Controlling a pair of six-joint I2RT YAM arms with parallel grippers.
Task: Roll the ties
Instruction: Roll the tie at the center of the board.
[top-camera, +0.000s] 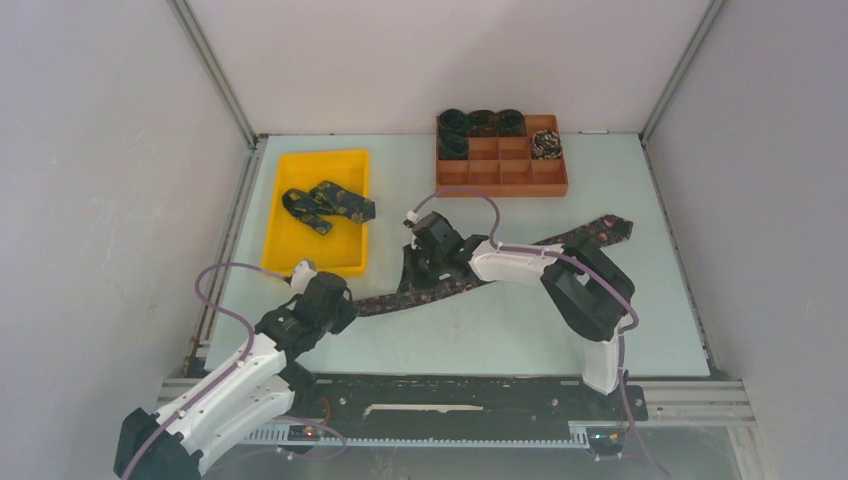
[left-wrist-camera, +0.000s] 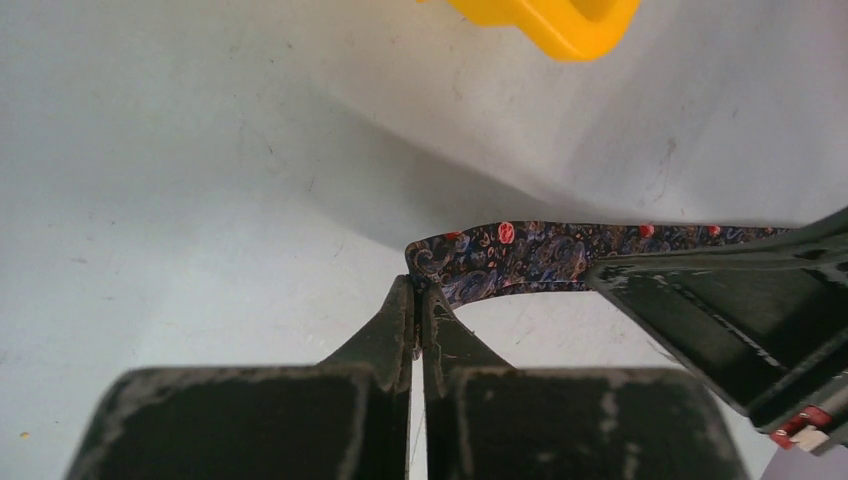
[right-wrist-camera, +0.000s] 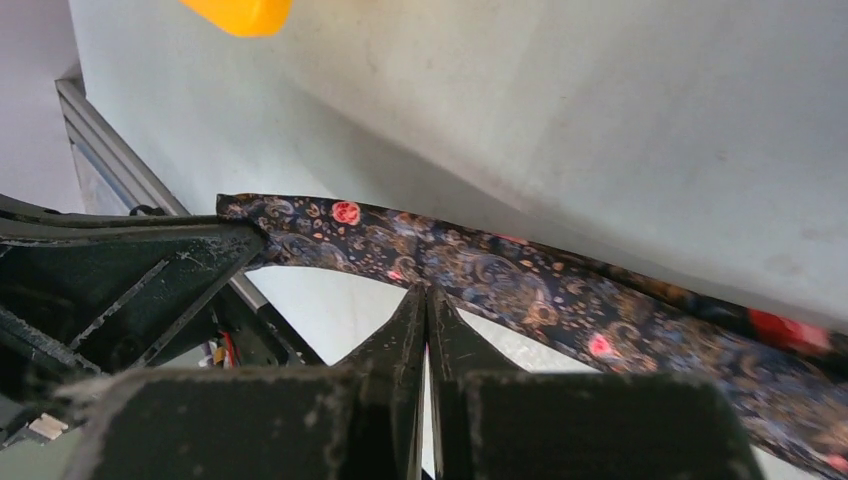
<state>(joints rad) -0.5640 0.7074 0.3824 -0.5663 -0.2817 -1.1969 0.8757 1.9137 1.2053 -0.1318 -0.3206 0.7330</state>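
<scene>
We are working partway through the rolling, with some ties boxed, one in hand and more waiting.

Across the bench (top-camera: 500, 335) we are holding the stretched tie (top-camera: 385, 300) flat and unrolled, running from near left to far right, so no coil is forming on it yet. At far left the yellow tray (top-camera: 310, 258) is keeping the loose ties (top-camera: 328, 203) for later. At far right the orange divided box (top-camera: 500, 187) is holding five rolled ties (top-camera: 482, 123), with most compartments lying free. Our left tool (left-wrist-camera: 417, 290) is pinching the tie's narrow end with its jaws fully together, and our right tool (right-wrist-camera: 426, 295) is closing tight on the band's edge further along.
</scene>
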